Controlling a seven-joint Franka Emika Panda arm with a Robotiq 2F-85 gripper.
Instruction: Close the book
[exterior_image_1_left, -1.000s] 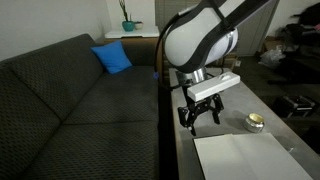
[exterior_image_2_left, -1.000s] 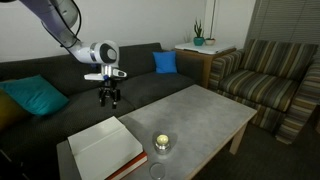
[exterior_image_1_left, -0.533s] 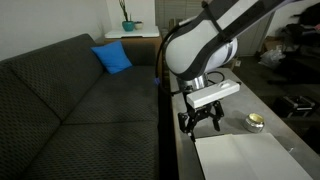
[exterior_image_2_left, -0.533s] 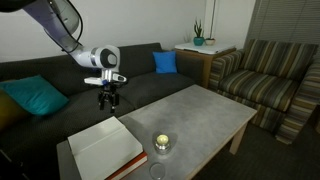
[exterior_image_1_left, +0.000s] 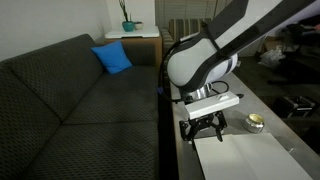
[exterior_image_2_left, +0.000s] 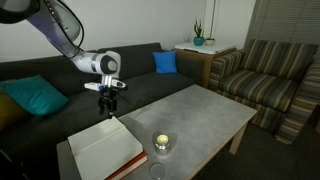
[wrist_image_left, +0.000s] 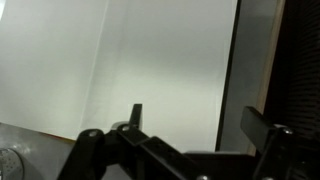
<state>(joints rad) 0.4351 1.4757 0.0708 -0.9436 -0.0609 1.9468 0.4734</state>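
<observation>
The book lies closed on the grey table, its plain white cover facing up and a red edge showing along its near side. It also shows as a white sheet in an exterior view and fills most of the wrist view. My gripper hangs just above the book's far edge, fingers pointing down. From another angle my gripper hovers at the book's corner. In the wrist view my gripper stands open over the white cover near its edge, with nothing between the fingers.
A small round gold tin sits on the table beside the book, also seen as the tin. A dark sofa with a blue cushion runs along the table's edge. A striped armchair stands beyond.
The gripper has come down and moved toward the book's edge, staying open. The book and tin have not moved.
</observation>
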